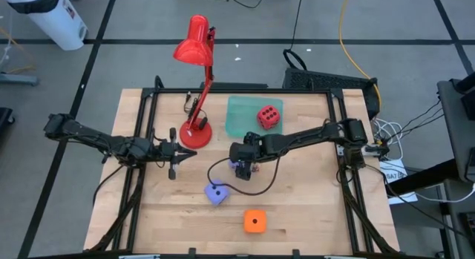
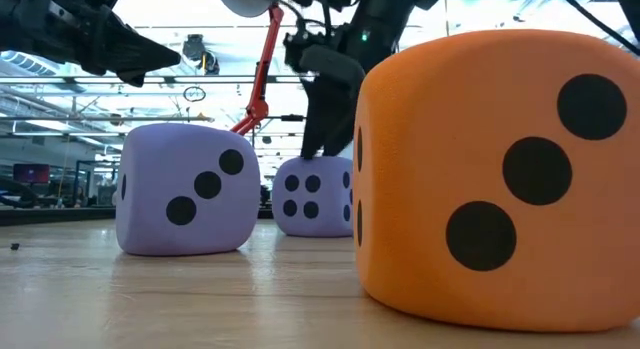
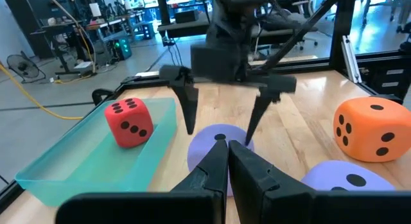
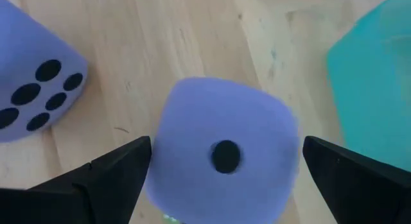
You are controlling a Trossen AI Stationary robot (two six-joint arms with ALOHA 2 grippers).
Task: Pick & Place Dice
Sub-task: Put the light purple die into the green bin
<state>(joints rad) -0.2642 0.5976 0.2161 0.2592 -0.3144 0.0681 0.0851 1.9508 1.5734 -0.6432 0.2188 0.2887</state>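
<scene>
A lavender die [image 4: 225, 156], one pip up, sits on the table near its middle. My right gripper [image 4: 227, 142] slants down over it, open, with one finger on each side of the die [image 3: 218, 144] and a thin gap showing. A second lavender die [image 1: 216, 193] and an orange die [image 1: 254, 221] rest on the table nearer the front edge. The red die [image 1: 269, 116] lies in the teal tray [image 1: 239, 114]. My left gripper [image 1: 180, 153] hovers shut and level at the left, beside the lamp base.
A red desk lamp [image 1: 197, 51] stands on its round base [image 1: 197, 134] left of the tray, and its arm leans toward the far edge. A black cable [image 1: 223, 170] hangs in a loop from the right arm. Bare wood lies at the front left.
</scene>
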